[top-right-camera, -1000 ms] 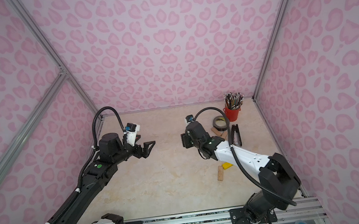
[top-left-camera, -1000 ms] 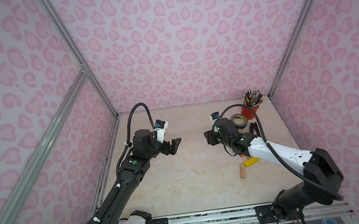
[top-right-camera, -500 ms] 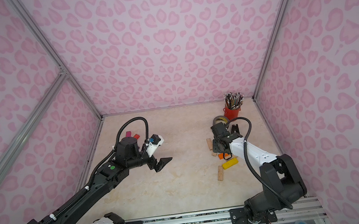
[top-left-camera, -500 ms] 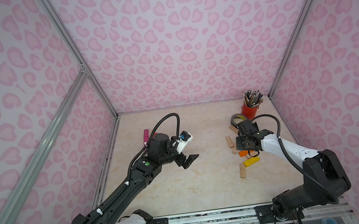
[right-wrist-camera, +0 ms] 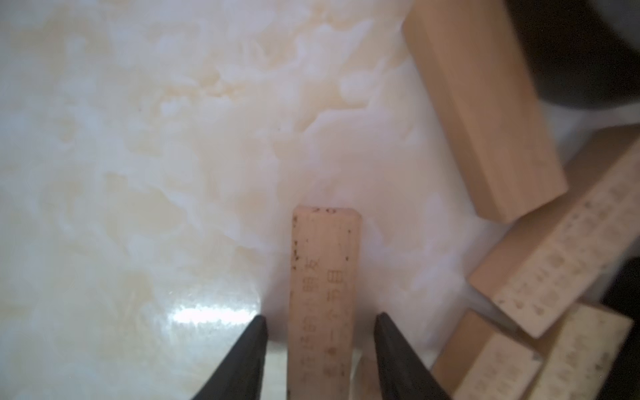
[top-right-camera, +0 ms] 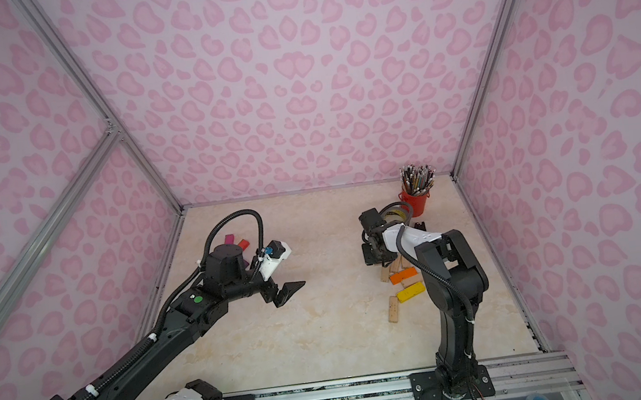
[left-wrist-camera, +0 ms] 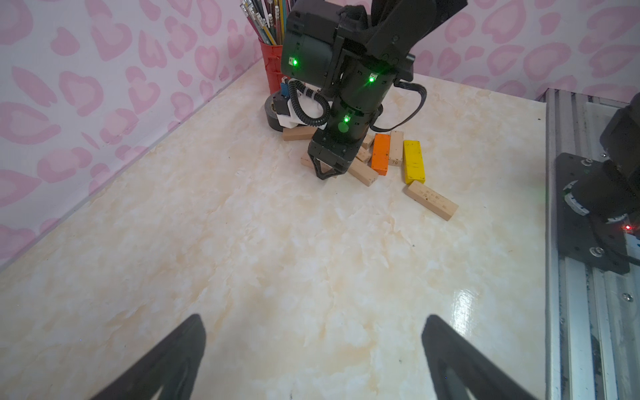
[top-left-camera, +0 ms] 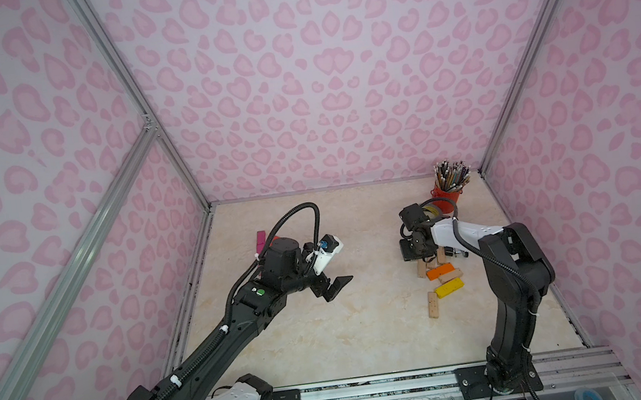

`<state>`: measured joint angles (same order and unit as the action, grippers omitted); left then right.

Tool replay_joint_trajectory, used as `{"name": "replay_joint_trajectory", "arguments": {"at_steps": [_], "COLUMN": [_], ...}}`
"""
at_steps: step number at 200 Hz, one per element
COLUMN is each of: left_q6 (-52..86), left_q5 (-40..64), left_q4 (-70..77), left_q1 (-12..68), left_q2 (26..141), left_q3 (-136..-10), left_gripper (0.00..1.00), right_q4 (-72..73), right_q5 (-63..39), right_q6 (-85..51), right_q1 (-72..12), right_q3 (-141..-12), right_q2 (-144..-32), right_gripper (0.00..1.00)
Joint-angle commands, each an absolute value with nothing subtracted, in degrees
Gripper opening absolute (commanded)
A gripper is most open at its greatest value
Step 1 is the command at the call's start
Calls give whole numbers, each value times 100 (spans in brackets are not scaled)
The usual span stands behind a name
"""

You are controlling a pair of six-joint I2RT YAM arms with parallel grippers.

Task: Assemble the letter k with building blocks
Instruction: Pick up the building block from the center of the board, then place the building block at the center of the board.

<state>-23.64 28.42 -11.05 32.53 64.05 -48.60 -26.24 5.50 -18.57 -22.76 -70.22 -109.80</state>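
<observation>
Blocks (left-wrist-camera: pixel 363 171) are small flat domino-type bricks, mostly plain light wood with tiny printed characters on the face. Most lie loose near the right edge of the surface (top-left-camera: pixel 327 344), toward the far right corner. An orange block (left-wrist-camera: pixel 380 154) and a yellow block (left-wrist-camera: pixel 414 166) lie flat with a wood one between them. A lone wood block (left-wrist-camera: pixel 432 201) sits a bit nearer the front edge.

A magenta block (top-right-camera: pixel 229 239) and a red block (top-right-camera: pixel 243 243) sit well apart from those, by the left edge.

The right end effector (right-wrist-camera: pixel 320 317) is down at the pile, set narrow, straddling a printed wood block (right-wrist-camera: pixel 325 263) lengthwise with a sliver of gap on each side, so not pinching it. The left end effector (top-left-camera: pixel 339 288) hangs wide open over the bare middle, holding nothing.

The red cup (top-left-camera: pixel 450 196) in the far right corner is stuffed with pencils (top-left-camera: pixel 451 173), and a grey tape roll (left-wrist-camera: pixel 272 116) is just beside it.
</observation>
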Motion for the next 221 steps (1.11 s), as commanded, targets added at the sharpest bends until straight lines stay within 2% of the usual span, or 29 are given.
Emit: {"name": "replay_joint_trajectory", "arguments": {"at_steps": [1,54,79,98,149,193,221], "left_q6": [-2364,-2231,-1954,-1704,-1494,-1486,-1459], "left_q5": [2930,2544,2208,2127,1533,1432,1441], "left_q4": [-1125,-1073,-986,-947,-756,-765,-800], "left_q1": [3208,3165,2951,2628,2233,2215,2168], "left_q2": [6407,6361,6346,6333,6039,5977,6003], "left_q3": [-4950,-4957,-4991,-5049,-4886,-4874,-4904], "left_gripper": [100,100,100,99,99,99,99], "right_q4": [-2690,-2689,-2685,-2750,-3349,-4241,-4549], "right_q5": [459,623,867,1036,1222,1315,1336], "right_q6": [-1818,-2125,-2892,-3503,-4006,-4068,-4141], "right_q1": [-2285,-2391,-2716,-3181,-4168,-4333,-4342], "right_q3": [-7044,-7174,-7438,-7907,-10520,-13385,-14574], "right_q2": [-11149,-10965,-10741,-10899,-12769,-14647,-15441], "right_gripper": [43,26,18,18,18,18,18]}}
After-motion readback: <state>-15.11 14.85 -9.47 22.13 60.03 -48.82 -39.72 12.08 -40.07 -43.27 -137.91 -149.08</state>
